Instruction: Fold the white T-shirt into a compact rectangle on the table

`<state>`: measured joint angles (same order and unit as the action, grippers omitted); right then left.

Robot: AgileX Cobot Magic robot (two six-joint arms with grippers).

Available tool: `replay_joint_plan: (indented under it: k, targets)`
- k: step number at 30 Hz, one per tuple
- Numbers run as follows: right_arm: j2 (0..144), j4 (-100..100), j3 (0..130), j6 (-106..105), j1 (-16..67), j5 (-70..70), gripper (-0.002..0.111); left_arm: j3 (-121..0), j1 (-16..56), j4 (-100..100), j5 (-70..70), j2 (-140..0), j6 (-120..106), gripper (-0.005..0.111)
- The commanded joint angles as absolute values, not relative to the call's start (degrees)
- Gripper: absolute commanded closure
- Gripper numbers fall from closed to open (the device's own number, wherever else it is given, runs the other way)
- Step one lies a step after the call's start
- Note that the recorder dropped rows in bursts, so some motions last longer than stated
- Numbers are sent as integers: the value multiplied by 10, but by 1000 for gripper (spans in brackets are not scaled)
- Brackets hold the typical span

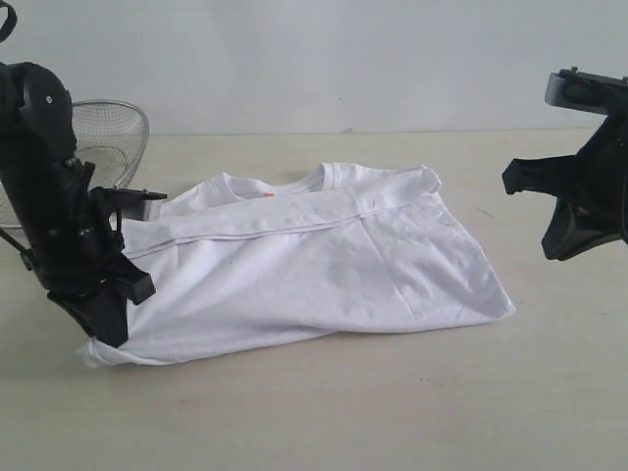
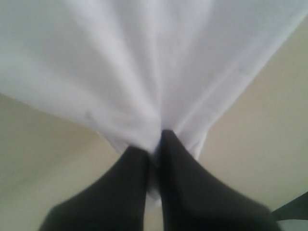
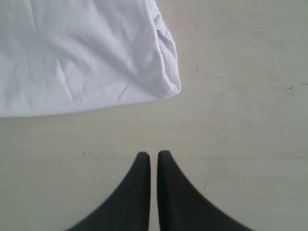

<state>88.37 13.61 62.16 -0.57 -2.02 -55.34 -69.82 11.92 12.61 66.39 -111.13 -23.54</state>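
A white short-sleeved cotton T-shirt (image 1: pixel 324 255) is lying partly folded on the broad pale beige wood-grain tabletop (image 1: pixel 343 422), a little left of the middle in the exterior view. Its collar is pointing toward the far edge, and a small orange neck tag (image 1: pixel 267 194) is showing just inside the neckline. A long straight fold edge is running across the cloth from the left side toward the right sleeve. No lettering is showing on the upward-facing cloth.

The black left claw (image 1: pixel 106 332) is reaching down at the shirt's near left corner and is clamping that corner. In the left wrist view the two dark fingers (image 2: pixel 130 178) are pressing together on a gathered bunch of white fabric (image 2: pixel 144 62), which is fanning out away from the tips, with bare tabletop (image 2: pixel 269 139) showing on either side.

The black right claw (image 3: pixel 154 156) is hanging above bare tabletop (image 3: pixel 240 96) with its fingers drawn together, leaving only a thin slit, and it is gripping nothing. The shirt's rounded folded corner (image 3: pixel 166 72) is lying ahead of the fingertips, clearly apart from them. In the exterior view the right arm (image 1: pixel 584 196) is sitting off the shirt's right side, raised above the surface.

A round wire-mesh metal basket (image 1: pixel 113 137) is standing at the far left, behind the left arm.
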Motion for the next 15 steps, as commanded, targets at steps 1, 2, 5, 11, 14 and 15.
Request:
replay_joint_plan:
  k: [1, 2, 5, 11, 14, 15]
  targets:
    - [876, 145, 619, -14, -21, -563, 108, -697, 120, 175, 670, -1106, -233, 102]
    - [876, 147, 618, -14, -21, -566, 108, -697, 120, 184, 670, -1106, -233, 102]
    - [876, 152, 618, -16, -21, -578, 108, -697, 120, 209, 675, -1106, -241, 102]
    - [874, 160, 618, -16, -21, -585, 108, -697, 120, 252, 685, -1106, -249, 96]
    - [873, 161, 618, -20, -21, -586, 108, -697, 120, 266, 679, -1106, -249, 78]
    - [873, 161, 618, -20, -21, -586, 108, -697, 120, 268, 676, -1106, -248, 71]
